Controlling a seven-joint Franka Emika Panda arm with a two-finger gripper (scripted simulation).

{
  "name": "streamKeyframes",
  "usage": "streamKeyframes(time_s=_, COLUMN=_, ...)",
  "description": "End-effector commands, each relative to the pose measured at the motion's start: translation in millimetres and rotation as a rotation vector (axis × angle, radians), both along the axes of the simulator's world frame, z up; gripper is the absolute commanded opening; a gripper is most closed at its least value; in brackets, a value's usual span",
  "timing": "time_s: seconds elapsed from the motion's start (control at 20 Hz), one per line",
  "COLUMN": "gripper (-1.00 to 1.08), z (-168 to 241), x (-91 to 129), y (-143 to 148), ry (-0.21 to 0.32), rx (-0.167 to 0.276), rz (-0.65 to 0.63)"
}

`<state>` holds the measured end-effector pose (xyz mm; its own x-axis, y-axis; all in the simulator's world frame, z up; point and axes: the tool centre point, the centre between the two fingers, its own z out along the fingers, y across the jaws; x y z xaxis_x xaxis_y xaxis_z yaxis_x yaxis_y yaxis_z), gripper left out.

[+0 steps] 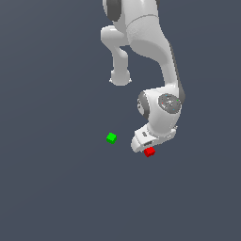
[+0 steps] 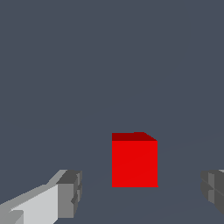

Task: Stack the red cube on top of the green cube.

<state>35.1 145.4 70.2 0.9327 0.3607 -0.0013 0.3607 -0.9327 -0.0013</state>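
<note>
The red cube (image 1: 149,151) lies on the dark grey floor just under the white gripper (image 1: 145,145). In the wrist view the red cube (image 2: 134,162) sits between the two grey fingertips (image 2: 70,192), with a gap on each side, so the gripper (image 2: 140,192) is open and touches nothing. The green cube (image 1: 111,138) lies apart on the floor, toward the exterior view's left of the red cube and a little farther back. The green cube is out of the wrist view.
The white arm (image 1: 155,56) reaches down from the top of the exterior view, with its base link (image 1: 120,75) behind the cubes. The dark grey floor (image 1: 56,188) spreads all around.
</note>
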Motion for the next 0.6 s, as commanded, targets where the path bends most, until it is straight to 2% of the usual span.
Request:
streamKeyframes(time_s=0.0, gripper=1.00, z=-0.1, x=0.3, y=-0.5, ry=0.000, rx=0.000, rz=-0.001)
streamKeyframes(time_s=0.55, gripper=1.00, z=-42.4, x=-0.5, y=0.0, ry=-0.001, rx=-0.001, rz=0.002)
